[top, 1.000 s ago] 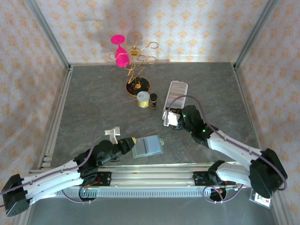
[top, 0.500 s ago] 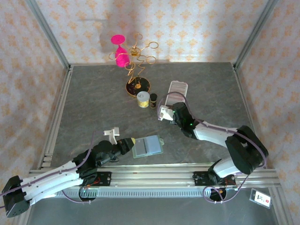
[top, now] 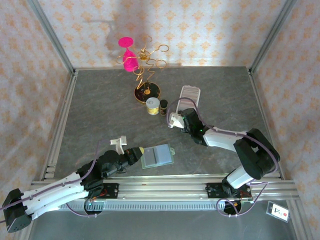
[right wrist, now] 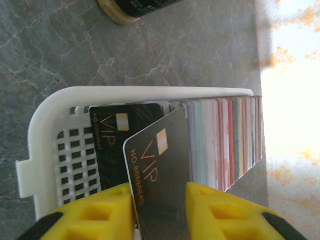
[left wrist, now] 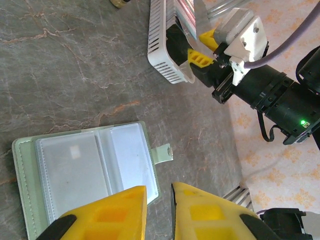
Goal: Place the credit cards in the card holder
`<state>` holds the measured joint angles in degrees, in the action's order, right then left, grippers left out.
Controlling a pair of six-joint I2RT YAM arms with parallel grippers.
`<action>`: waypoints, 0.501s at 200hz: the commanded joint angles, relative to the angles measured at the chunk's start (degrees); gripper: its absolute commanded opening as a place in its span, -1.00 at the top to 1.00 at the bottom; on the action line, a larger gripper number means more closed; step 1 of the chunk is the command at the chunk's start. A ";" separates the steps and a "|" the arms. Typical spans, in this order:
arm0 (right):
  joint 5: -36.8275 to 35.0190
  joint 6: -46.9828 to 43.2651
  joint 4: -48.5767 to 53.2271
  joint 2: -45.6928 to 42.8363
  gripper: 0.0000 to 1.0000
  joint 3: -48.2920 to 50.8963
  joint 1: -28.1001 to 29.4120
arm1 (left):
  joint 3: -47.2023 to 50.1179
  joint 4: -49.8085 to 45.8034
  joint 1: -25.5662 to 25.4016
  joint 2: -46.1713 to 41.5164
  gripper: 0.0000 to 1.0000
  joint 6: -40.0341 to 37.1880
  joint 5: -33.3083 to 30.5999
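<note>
The sage-green card holder (top: 158,155) lies open on the table, grey-blue pockets (left wrist: 75,167) facing up and snap tab (left wrist: 162,152) sticking out. My left gripper (top: 141,150) rests at its edge, its yellow jaws (left wrist: 159,186) a narrow gap apart with nothing between them. My right gripper (top: 175,121) is at the near end of the white slotted tray (right wrist: 45,130), opening around a dark grey VIP card (right wrist: 162,165) tilted out of the packed row of credit cards (right wrist: 225,140). A black VIP card (right wrist: 112,142) stands behind it.
A silver-lidded can (top: 153,105) and a small dark bottle (top: 163,107) stand just left of the tray (top: 190,95). Further back is a gold wire stand (top: 146,91) with a pink glass (top: 129,56). Aluminium rails run along the near and left edges.
The right arm has folded in and its gripper has shifted slightly left and away at the tray's near end. The left arm and card holder have not moved.
</note>
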<state>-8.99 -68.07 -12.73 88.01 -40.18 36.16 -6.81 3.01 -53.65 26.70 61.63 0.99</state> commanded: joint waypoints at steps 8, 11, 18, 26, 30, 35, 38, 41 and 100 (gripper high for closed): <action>1.28 1.77 4.05 0.68 0.21 -2.27 -0.21 | 1.01 -1.43 -0.49 -0.67 0.59 0.44 -1.09; 1.53 1.88 4.43 0.64 0.15 -2.33 -0.22 | 1.05 -1.35 -0.46 -0.64 0.59 0.45 -1.04; 2.08 1.89 5.39 0.50 0.07 -2.67 -0.29 | 1.10 -1.21 -0.46 -0.67 0.59 0.47 -1.08; 2.44 2.24 6.22 0.43 0.01 -3.11 -0.30 | 1.10 -1.24 -0.41 -0.61 0.59 0.45 -1.16; 2.53 2.45 6.58 0.42 -0.05 -3.39 -0.26 | 1.10 -1.16 -0.44 -0.55 0.59 0.43 -1.17; 2.73 2.59 7.04 0.37 -0.13 -3.66 -0.34 | 1.10 -1.16 -0.46 -0.53 0.59 0.38 -1.10; 2.88 2.57 7.32 0.24 -0.17 -3.81 -0.42 | 1.10 -1.10 -0.44 -0.58 0.59 0.28 -1.09; 3.00 2.71 7.55 0.12 -0.19 -4.00 -0.47 | 1.05 -1.08 -0.41 -0.47 0.59 0.21 -1.01; 7.93 3.54 14.72 -2.01 -0.45 -9.64 -2.91 | 1.45 -1.66 -0.45 -0.48 0.59 0.31 -1.28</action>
<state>-4.01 -65.73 -3.22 88.12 -45.82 35.09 -6.20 2.83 -53.65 26.70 61.63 0.99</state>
